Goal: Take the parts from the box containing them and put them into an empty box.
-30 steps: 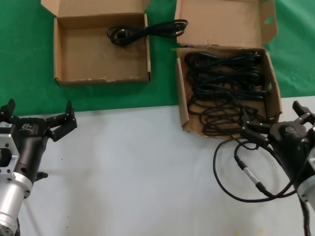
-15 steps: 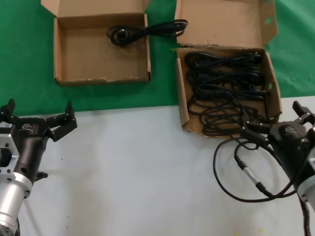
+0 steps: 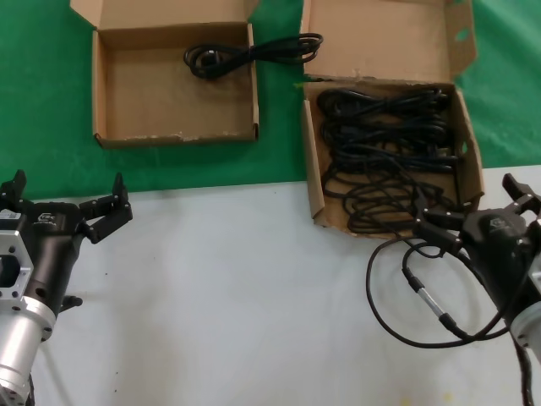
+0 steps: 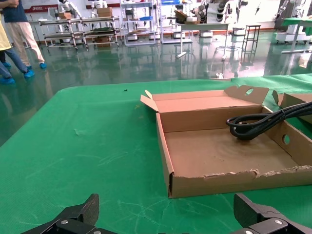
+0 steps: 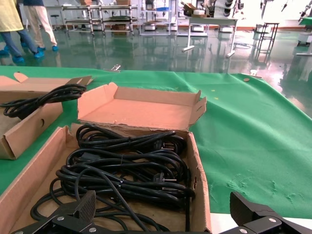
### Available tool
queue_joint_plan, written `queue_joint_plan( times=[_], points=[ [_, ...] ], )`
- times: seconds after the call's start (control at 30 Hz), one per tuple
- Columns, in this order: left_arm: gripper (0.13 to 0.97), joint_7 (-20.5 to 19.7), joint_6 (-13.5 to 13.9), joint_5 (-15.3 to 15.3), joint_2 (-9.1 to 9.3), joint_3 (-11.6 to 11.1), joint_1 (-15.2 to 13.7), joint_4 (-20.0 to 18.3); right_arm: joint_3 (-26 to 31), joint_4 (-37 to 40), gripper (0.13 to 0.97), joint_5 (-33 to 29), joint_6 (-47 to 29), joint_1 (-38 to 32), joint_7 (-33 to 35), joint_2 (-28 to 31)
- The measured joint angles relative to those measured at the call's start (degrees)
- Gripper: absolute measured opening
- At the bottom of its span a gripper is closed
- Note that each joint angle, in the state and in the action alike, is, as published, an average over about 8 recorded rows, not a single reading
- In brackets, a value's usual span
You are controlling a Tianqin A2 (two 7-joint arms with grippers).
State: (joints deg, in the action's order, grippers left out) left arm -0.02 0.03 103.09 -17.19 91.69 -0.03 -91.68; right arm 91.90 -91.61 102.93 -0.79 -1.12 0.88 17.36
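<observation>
The larger cardboard box (image 3: 311, 169) stands at the back right and holds several coiled black power cords (image 3: 385, 152). My right gripper (image 3: 473, 207) hangs open just in front of its near right corner, touching nothing. Its wrist view shows the cords (image 5: 126, 165) inside that box (image 5: 197, 170), beyond the spread fingers (image 5: 87, 202). The smaller box (image 3: 169, 134) at the back left holds one cord (image 3: 245, 55), which drapes over its right wall. My left gripper (image 3: 66, 193) is open and empty in front of this box (image 4: 234, 178), with the cord (image 4: 258, 122) visible inside.
A thin black cable with a silver connector (image 3: 423, 298) loops on the white table beside my right arm. Green cloth (image 3: 51, 101) lies under both boxes. The smaller box (image 5: 24, 129) also shows at the edge of the right wrist view.
</observation>
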Motion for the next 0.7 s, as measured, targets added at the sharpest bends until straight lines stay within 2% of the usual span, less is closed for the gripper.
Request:
queue_joint_plan(
  times=[0.7],
  points=[
    [0.966, 0.0, 0.0, 0.0, 0.00, 0.0, 0.0, 0.0, 0.0, 0.0, 0.966, 0.0, 0.0, 0.0, 0.0, 0.0]
  ],
)
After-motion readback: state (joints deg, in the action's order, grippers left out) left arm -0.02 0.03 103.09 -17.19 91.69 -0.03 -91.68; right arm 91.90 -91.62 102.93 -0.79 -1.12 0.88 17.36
